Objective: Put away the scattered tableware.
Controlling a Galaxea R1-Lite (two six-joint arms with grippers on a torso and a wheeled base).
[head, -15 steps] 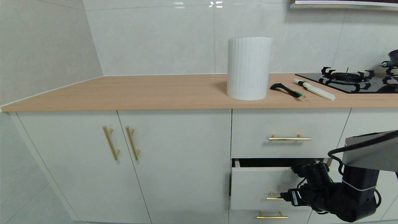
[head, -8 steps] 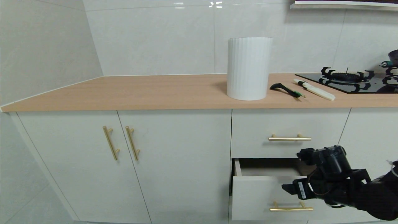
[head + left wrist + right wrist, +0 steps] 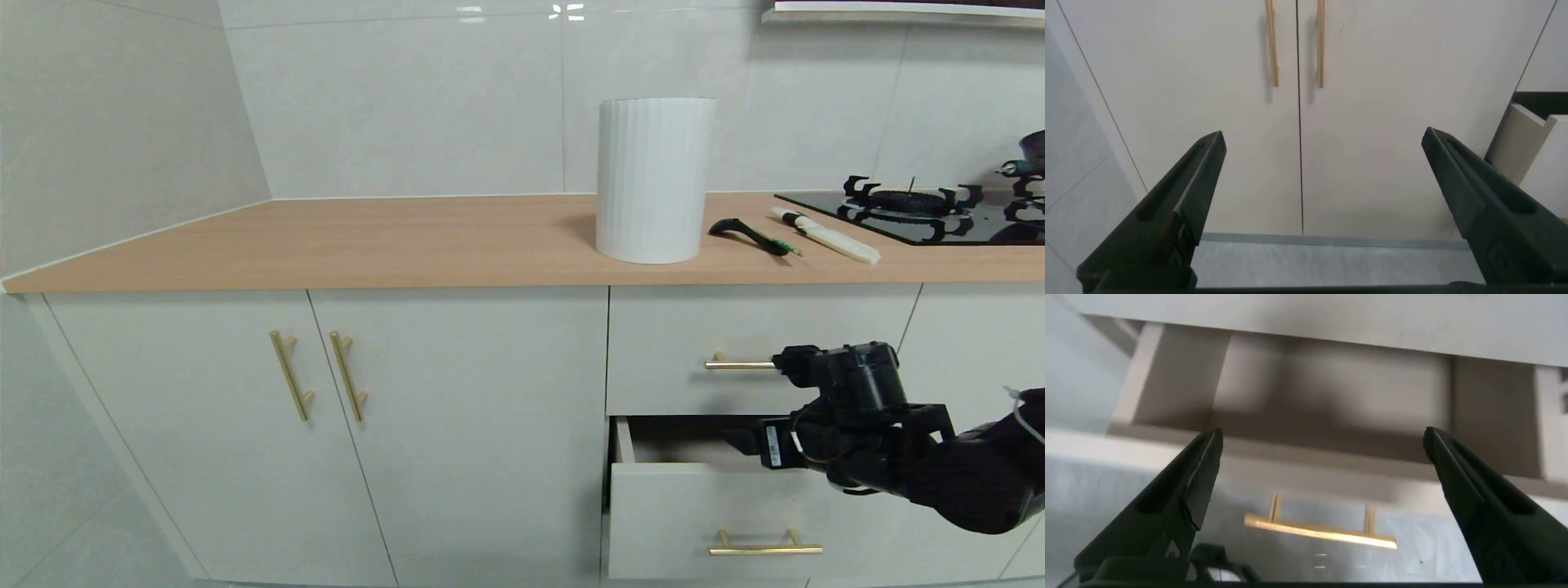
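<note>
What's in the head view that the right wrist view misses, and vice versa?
Head view: countertop, white ribbed canister, black peeler and white knife beside it, stove, double cabinet doors, closed upper drawer.
Right wrist view: a look down into the open drawer, at its floor and side walls.
Both: that open drawer, its gold handle, and the right gripper, fingers open.
</note>
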